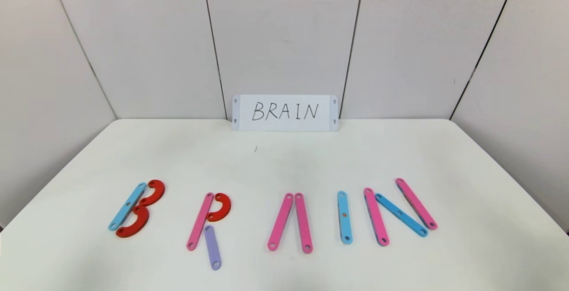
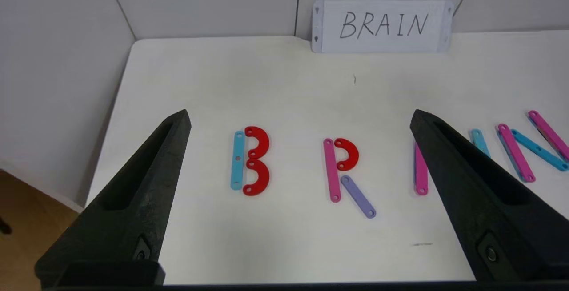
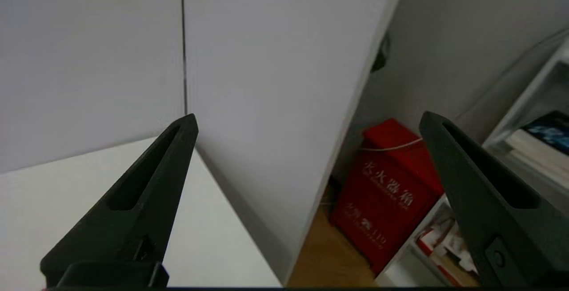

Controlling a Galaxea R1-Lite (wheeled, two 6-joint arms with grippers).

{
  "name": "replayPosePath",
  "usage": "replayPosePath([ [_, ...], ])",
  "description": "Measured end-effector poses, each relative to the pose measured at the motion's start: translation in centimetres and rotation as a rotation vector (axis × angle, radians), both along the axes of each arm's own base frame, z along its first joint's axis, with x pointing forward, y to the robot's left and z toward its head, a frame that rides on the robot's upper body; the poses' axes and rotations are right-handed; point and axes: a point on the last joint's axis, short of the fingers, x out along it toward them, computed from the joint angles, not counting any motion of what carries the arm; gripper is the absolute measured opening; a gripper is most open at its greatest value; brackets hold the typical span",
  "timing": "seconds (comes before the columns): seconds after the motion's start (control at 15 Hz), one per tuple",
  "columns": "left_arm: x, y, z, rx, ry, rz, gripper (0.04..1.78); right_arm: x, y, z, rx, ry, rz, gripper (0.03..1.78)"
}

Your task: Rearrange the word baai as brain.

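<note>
The word lies as a row of flat letters across the near half of the white table (image 1: pixel 284 162). From left it reads: a B of a blue bar (image 1: pixel 128 205) and two red curved pieces (image 1: pixel 151 192); an R of a pink bar (image 1: pixel 200 222), a red curve (image 1: pixel 221 206) and a purple bar (image 1: pixel 212 246); two pink bars (image 1: pixel 303 222) leaning together; one blue bar (image 1: pixel 344 217); an N (image 1: pixel 400 213) of pink and blue bars. My left gripper (image 2: pixel 298 115) hangs open and empty above the table, short of the B (image 2: pixel 260 142) and R (image 2: pixel 332 171). My right gripper (image 3: pixel 307 117) is open and empty, off the table's right corner.
A white card (image 1: pixel 284 112) with handwritten BRAIN stands against the back wall. White panels enclose the table on three sides. Beyond the right panel, a red box (image 3: pixel 391 193) sits on the floor beside a white shelf (image 3: pixel 533 149).
</note>
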Motion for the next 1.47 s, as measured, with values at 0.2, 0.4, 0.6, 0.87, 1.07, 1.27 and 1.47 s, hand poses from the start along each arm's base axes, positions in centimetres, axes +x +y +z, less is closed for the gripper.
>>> replayPosePath([
  [0.2,-6.1,0.1,-0.6,0.009,-0.044,0.004,1.73,-6.8,1.2,0.2,-0.042,-0.068,-0.046,1.74],
  [0.4,-10.6,0.2,-2.0,0.028,-0.112,-0.004,1.73,-12.3,2.2,-0.7,-0.070,-0.122,-0.010,1.74],
  [0.6,-13.8,0.3,-3.3,0.038,-0.177,-0.006,1.73,-16.6,2.3,-2.2,-0.076,-0.153,0.039,1.74],
  [0.87,-16.6,0.3,-4.7,0.070,-0.255,-0.021,1.73,-21.3,2.4,-3.9,-0.067,-0.247,0.080,1.74],
  [1.07,-17.7,0.3,-5.5,0.078,-0.286,-0.029,1.73,-22.9,1.8,-4.8,-0.107,-0.254,0.110,1.74],
  [1.27,-18.9,0.3,-6.6,0.083,-0.297,-0.036,1.73,-24.9,1.3,-7.5,-0.109,-0.273,0.128,1.74],
  [1.47,-20.6,0.4,-8.1,0.127,-0.329,-0.048,1.73,-27.0,1.1,-10.5,-0.104,-0.289,0.126,1.74],
])
